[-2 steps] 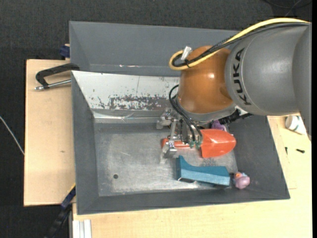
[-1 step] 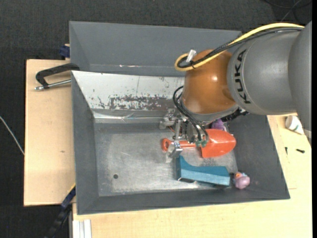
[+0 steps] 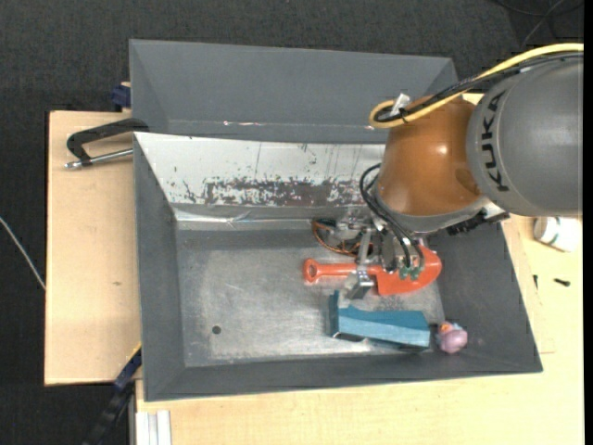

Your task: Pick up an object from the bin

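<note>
My gripper [image 3: 364, 269] hangs low at the right of the bin floor, directly over an orange plastic tool [image 3: 419, 273] with a long handle pointing left. Its metal fingertips sit at the tool's handle where it joins the wider body. Just in front lies a blue rectangular block [image 3: 384, 327], lying flat near the bin's front wall. A small pink and purple toy [image 3: 452, 338] rests at the block's right end.
The arm's orange cover and cables hang over the bin's back right part. The bin's left half shows bare scratched metal floor. Steep grey walls close the bin in on all sides.
</note>
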`<state>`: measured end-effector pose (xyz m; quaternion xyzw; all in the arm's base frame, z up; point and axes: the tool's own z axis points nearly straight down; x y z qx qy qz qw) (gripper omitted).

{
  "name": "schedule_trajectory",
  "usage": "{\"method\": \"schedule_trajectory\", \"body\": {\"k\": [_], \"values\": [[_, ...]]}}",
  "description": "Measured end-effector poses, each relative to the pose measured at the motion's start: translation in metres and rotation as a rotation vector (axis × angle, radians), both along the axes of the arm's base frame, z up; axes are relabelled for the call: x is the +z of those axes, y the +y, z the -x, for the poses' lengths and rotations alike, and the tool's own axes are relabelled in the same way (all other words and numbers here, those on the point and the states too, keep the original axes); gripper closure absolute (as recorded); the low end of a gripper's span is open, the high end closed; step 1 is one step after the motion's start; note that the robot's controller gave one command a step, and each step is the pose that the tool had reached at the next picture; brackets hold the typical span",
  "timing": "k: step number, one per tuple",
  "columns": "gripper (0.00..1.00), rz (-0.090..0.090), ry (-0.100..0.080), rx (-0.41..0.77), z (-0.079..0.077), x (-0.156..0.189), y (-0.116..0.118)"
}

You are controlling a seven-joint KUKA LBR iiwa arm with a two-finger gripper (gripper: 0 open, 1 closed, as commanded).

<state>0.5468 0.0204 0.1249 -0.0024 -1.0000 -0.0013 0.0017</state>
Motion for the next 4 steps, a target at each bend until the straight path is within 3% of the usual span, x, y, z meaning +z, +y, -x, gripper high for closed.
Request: {"method": "schedule_trajectory", "body": {"k": [1, 2, 3, 4], "values": [[0.0, 0.005, -0.019, -0.081, 0.005, -0.006, -0.029], [0.0, 0.004, -0.02, 0.058, 0.0, -0.024, -0.021], [1.0, -0.002, 0.0, 0.244, -0.028, -0.049, -0.033], [1.0, -0.002, 0.0, 0.244, -0.028, -0.049, -0.033]]}}
